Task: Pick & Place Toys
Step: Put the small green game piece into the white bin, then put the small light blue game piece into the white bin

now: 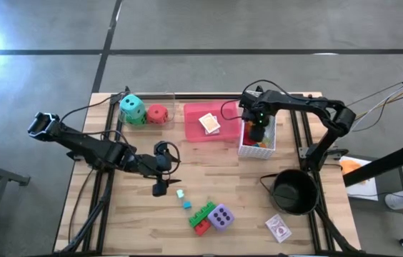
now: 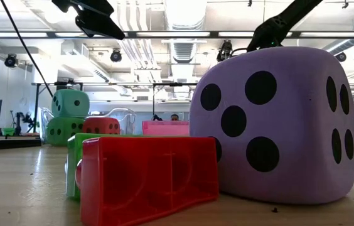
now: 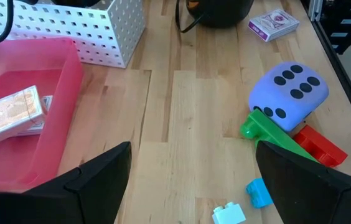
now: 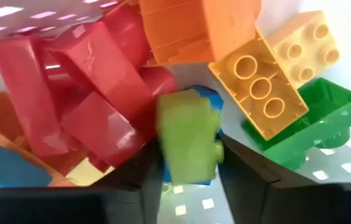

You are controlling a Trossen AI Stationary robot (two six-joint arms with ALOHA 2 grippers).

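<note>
My right gripper [image 1: 257, 133] points down into the white mesh basket [image 1: 267, 148], shut on a light green brick [image 4: 187, 144] above a heap of red, orange, yellow and green bricks [image 4: 269, 81]. My left gripper [image 1: 160, 187] hangs open over the table's middle [image 3: 194, 186], with nothing between its fingers. Near the front edge the purple die [image 1: 221, 216] rests on the table beside a green brick [image 1: 203, 212] and a red brick [image 1: 201, 228]. Two small blue bricks [image 1: 183, 199] lie close by. The teal die [image 1: 131, 107] and red die [image 1: 157, 114] sit at the far left. My right gripper has the light green brick pinched by two opposite sides [image 4: 163, 149] between its two fingers [image 4: 244, 177], coming from above and pointing down. A blue piece [image 4: 211, 99] shows just behind the brick. The brick sits just above the heap in the basket; whether it rests on it I cannot tell.
A pink tray [image 1: 196, 130] with a card pack [image 1: 210, 124] stands left of the basket. A black round pot [image 1: 294, 191] is at the front right, and another card pack [image 1: 279, 228] lies near the front right corner. Bare wood lies between the tray and the purple die.
</note>
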